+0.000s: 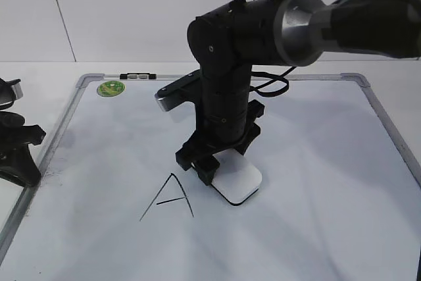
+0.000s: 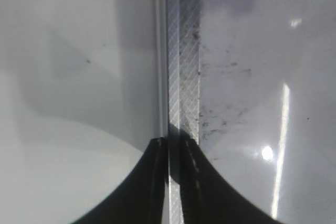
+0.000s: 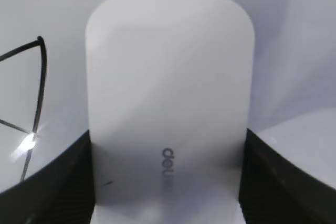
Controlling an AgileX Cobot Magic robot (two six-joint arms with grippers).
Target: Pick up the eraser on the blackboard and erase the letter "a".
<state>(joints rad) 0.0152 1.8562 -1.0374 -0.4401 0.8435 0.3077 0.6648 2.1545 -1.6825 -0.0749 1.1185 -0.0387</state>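
Note:
The white eraser (image 1: 239, 184) lies flat on the blackboard (image 1: 316, 162), a white dry-erase board with a silver frame. My right gripper (image 1: 216, 162) is shut on the eraser's two long sides. In the right wrist view the eraser (image 3: 168, 72) fills the middle between the black fingers of the right gripper (image 3: 167, 136), with a grey mark on top. The angular capital "A" (image 1: 170, 197) is just left of the eraser, and its strokes (image 3: 41, 77) show at the left of the wrist view. The small letter "a" does not show in any view. My left gripper (image 2: 176, 141) is shut and empty above the board's left frame (image 2: 184, 51).
A round green magnet (image 1: 110, 87) and a black-and-silver clip (image 1: 137, 76) sit at the board's far edge. The left arm (image 1: 14, 146) rests at the board's left edge. Marker dust (image 2: 220, 114) speckles the board beside the frame.

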